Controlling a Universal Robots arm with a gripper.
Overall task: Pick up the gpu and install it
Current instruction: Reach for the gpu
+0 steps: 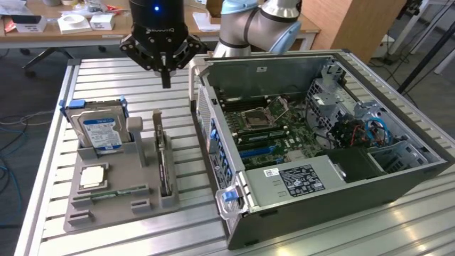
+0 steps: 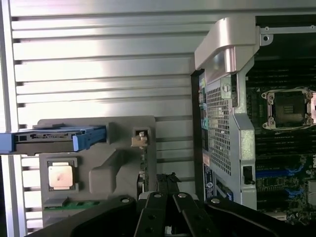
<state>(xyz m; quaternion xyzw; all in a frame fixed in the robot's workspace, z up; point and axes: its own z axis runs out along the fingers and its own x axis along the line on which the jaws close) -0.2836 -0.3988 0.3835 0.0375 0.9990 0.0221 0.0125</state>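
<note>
Exterior view: the claw [image 1: 166,80] is seen pinched narrow with nothing held, hung over the worktop [image 1: 106,80] near the far end of the gpu [image 1: 164,160] and apart from it. The gpu is stood on edge in the grey holder [image 1: 121,178], between the drive [image 1: 99,130] and the open case [image 1: 320,160].

Wrist view: the claw [image 2: 167,183] is empty. The gpu [image 2: 143,165] is probably the thin dark edge in the holder [image 2: 118,148].

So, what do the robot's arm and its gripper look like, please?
The arm is silver-grey tubing with pale blue joint caps. The gripper is all black: a round body bearing a small blue light and white lettering, then bar linkages with silver pins narrowing into slim fingers.
</note>
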